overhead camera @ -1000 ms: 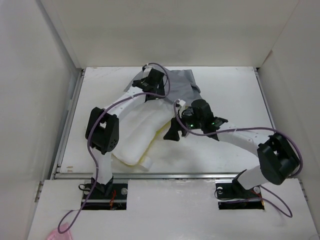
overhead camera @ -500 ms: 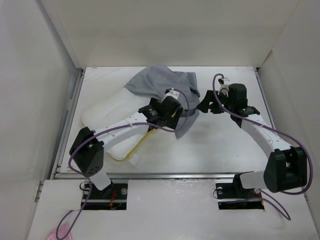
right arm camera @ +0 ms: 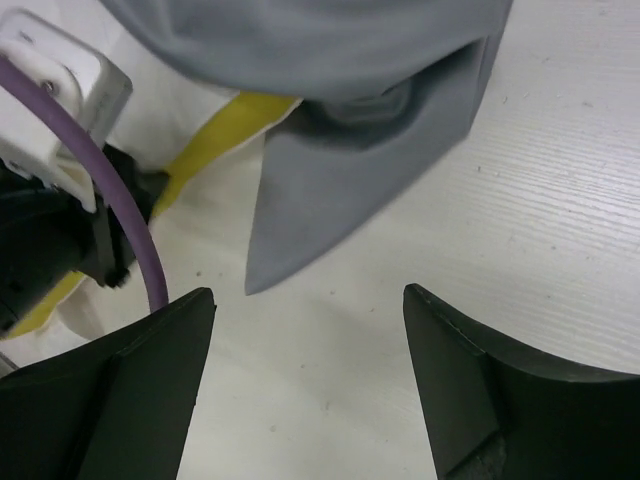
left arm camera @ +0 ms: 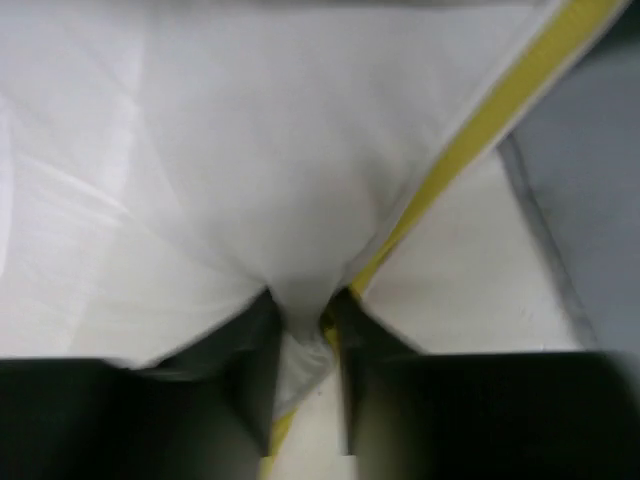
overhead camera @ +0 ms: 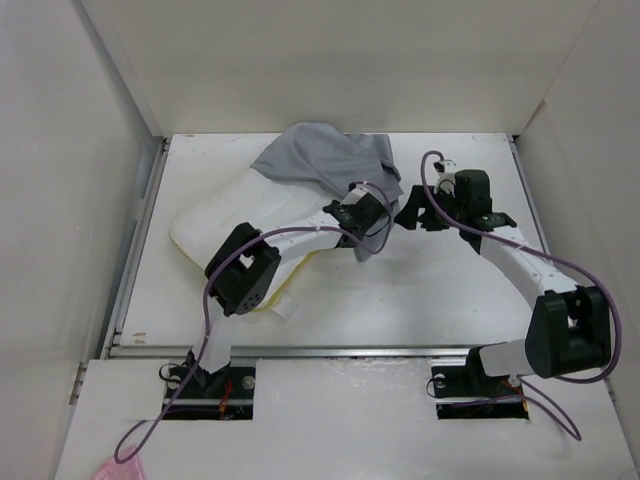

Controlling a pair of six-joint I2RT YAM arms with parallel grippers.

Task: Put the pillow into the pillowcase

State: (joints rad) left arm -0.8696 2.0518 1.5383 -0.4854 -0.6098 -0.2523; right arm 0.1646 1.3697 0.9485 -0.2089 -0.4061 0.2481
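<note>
Setting: robot lab test cell.
- White tabletop point(overhead camera: 450, 290) boxed in by plain white panels: left point(overhead camera: 60, 200), far point(overhead camera: 340, 60), right point(overhead camera: 590, 150).
- Left arm point(overhead camera: 290, 238) and right arm point(overhead camera: 515, 262) are bolted side by side at the near edge, behind a metal rail point(overhead camera: 330, 351).
- Exposed purple cable point(right arm camera: 118, 205) runs along each arm.
- Pillow point(overhead camera: 215, 215) and pillowcase point(overhead camera: 320, 160) lie on the tabletop.

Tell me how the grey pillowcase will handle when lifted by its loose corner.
Probably floppy: the pillowcase drapes in folds over the pillow, its corner lying limp on the table. Likely light, since the cloth looks thin. Lifted by one corner it would probably sag and bunch rather than hold open.
</note>
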